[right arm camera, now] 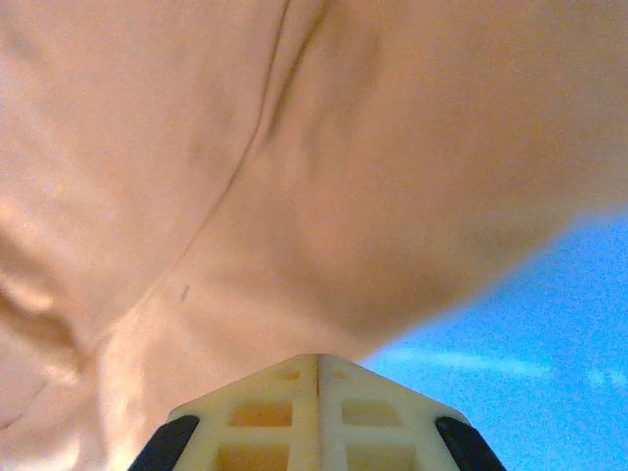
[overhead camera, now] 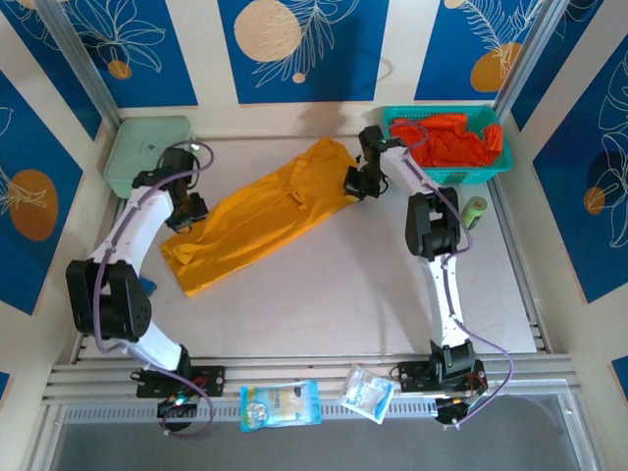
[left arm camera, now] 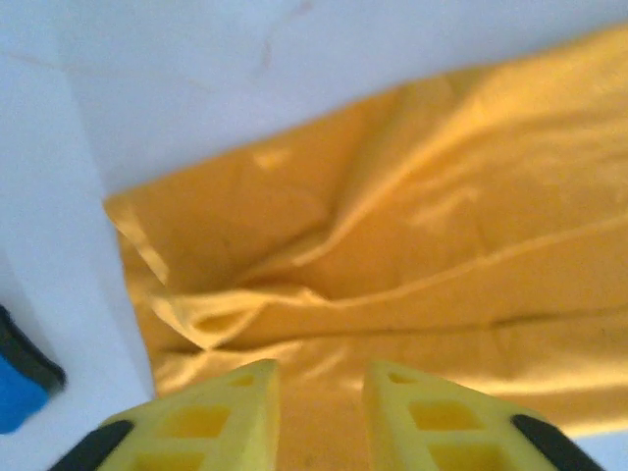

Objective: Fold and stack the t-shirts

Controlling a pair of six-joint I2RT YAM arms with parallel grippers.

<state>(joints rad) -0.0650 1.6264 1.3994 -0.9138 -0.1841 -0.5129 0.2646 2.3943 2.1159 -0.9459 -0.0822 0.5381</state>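
Mustard-yellow t-shirt (overhead camera: 260,221) lies folded lengthwise on the counter (overhead camera: 343,294). Right fingers (right arm camera: 275,402) are closed, apparently pinching its basket-side end to keep it taut. Left fingers (left arm camera: 221,417) stand slightly parted over the opposite end, gripping nothing.

This is a robot test cell in a lab. A left arm (overhead camera: 137,231) and a right arm (overhead camera: 432,231) are bolted to aluminium rails (overhead camera: 314,371) at the near edge of a white tabletop (overhead camera: 334,294). Printed blue-and-cream panels (overhead camera: 294,49) wall it in on three sides, with metal posts (overhead camera: 74,54) in the corners. A shirt (overhead camera: 255,221), a basket (overhead camera: 491,169) and a box (overhead camera: 147,147) lie on it.
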